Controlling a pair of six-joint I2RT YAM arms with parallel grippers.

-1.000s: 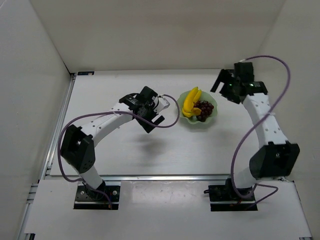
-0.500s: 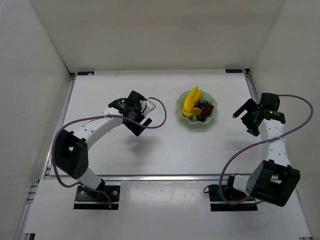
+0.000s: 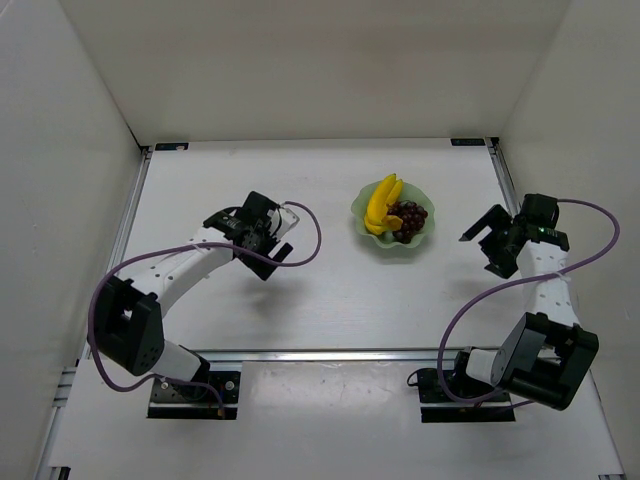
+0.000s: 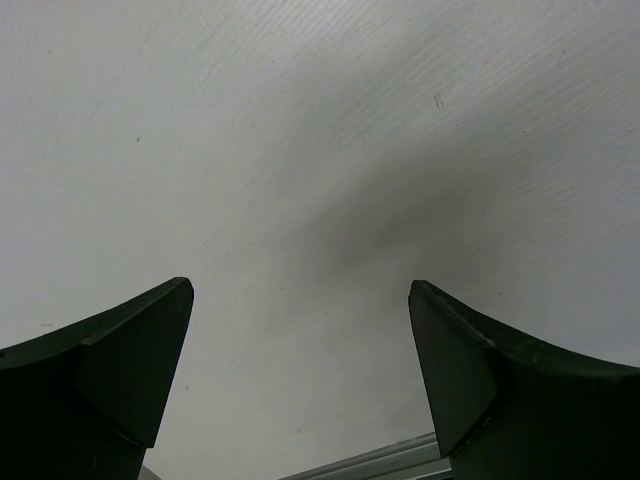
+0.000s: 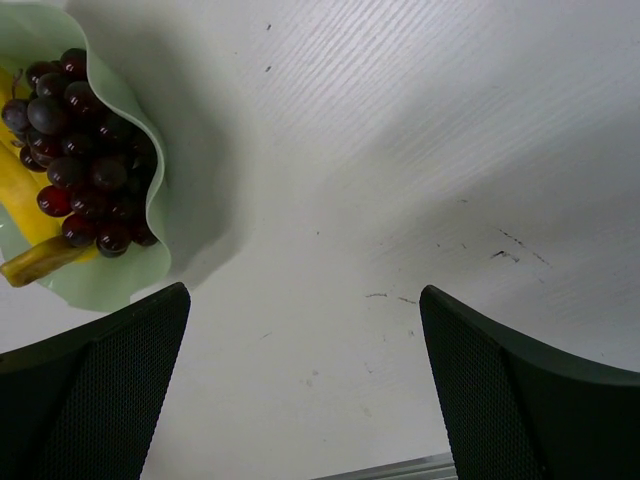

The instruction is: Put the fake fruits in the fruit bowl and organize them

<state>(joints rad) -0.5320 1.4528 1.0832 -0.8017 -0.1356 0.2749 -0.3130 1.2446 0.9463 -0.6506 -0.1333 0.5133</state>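
In the green bowl (image 3: 400, 250) lie banana bunch (image 3: 380, 205) and grapes (image 3: 410, 220); left tool (image 4: 300, 290) and right tool (image 5: 305, 290) gape wide.

White worktop (image 3: 330, 295) enclosed by plain white walls (image 3: 320, 70) on three sides; metal rail (image 3: 330, 354) fixed along near edge.

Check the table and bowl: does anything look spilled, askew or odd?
Nothing stands out. The banana bunch and grapes lie inside the fruit bowl, which sits upright. The left hand and right hand are open, empty and apart from it.
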